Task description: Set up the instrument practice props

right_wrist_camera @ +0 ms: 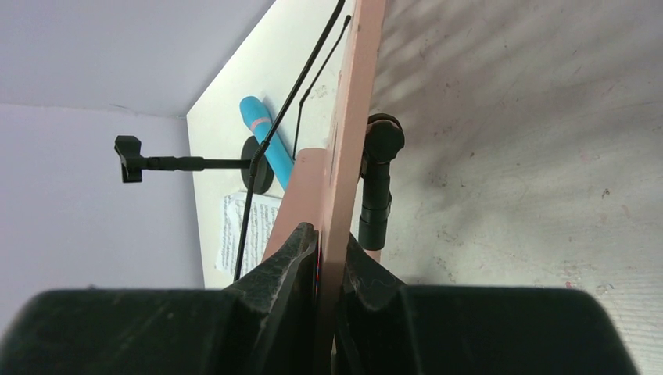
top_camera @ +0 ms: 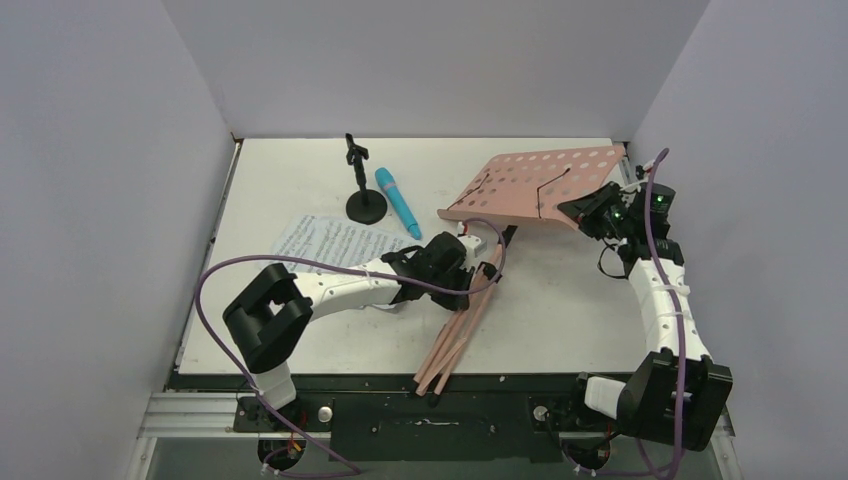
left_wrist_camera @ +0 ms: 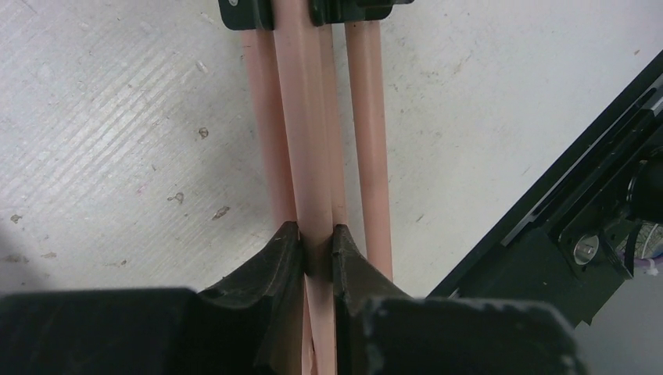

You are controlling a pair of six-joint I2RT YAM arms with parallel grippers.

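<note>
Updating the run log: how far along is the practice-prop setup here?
Done: only the mic stand is upright, at the back. In hand: the music stand is not on its feet; the left tool is shut on its folded legs, the right tool on its panel edge. Left: spread the legs, stand it up, add the sheet music, and mount the blue microphone lying beside the mic stand's base.
</note>
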